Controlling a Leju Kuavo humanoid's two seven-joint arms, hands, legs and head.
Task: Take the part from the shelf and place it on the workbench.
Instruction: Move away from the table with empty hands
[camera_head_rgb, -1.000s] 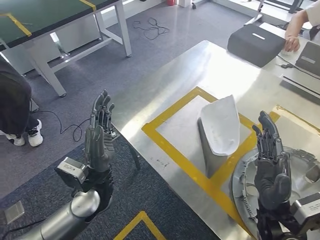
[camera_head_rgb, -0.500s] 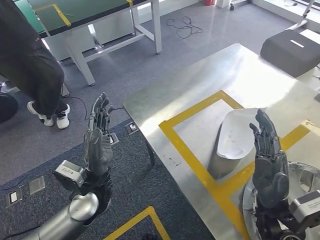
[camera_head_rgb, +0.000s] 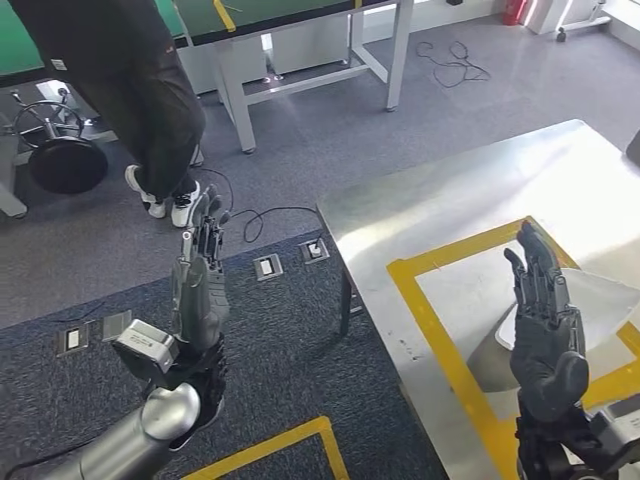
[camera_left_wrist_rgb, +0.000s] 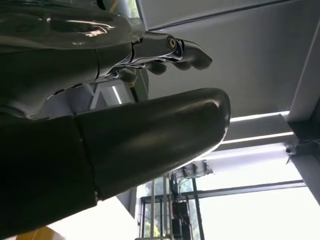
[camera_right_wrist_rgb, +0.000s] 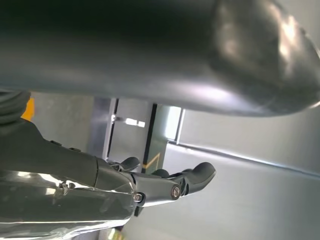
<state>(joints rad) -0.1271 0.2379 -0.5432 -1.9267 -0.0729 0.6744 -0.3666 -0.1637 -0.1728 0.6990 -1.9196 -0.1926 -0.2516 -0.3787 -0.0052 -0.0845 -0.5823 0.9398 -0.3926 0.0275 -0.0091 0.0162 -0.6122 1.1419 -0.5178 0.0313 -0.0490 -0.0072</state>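
Camera has swung left between the earlier head frames and now: the counter (camera_head_rgb: 453, 200) and its yellow tape outline (camera_head_rgb: 445, 350) slid toward the right edge of view, and a person's dark trouser legs and white shoes (camera_head_rgb: 162, 200) came into the upper left. That is a turn of the robot's view, not a move of the things. Both hands kept the same raised pose throughout.

Left hand (camera_head_rgb: 198, 285): upright over the dark carpet, fingers extended and slightly apart, holding nothing. Right hand (camera_head_rgb: 545, 320): upright over the counter, palm cupped, fingers extended, empty; it stands in front of the part without touching it.

Part (camera_head_rgb: 604, 300): a pale, thin curved shell lying inside the yellow outline on the counter, cut off by the right frame edge and partly hidden behind the right hand. So it is already on the counter, not on a shelf.

Handling, as a judgement: looks like a stiff, light moulded panel with a smooth face, likely slippery. A two-sided hold at the long edges seems safer than a pinch at the thin rim.

Orientation: long axis appears to run roughly left to right across the view, narrower end toward the hand; the far end is out of frame, so uncertain.
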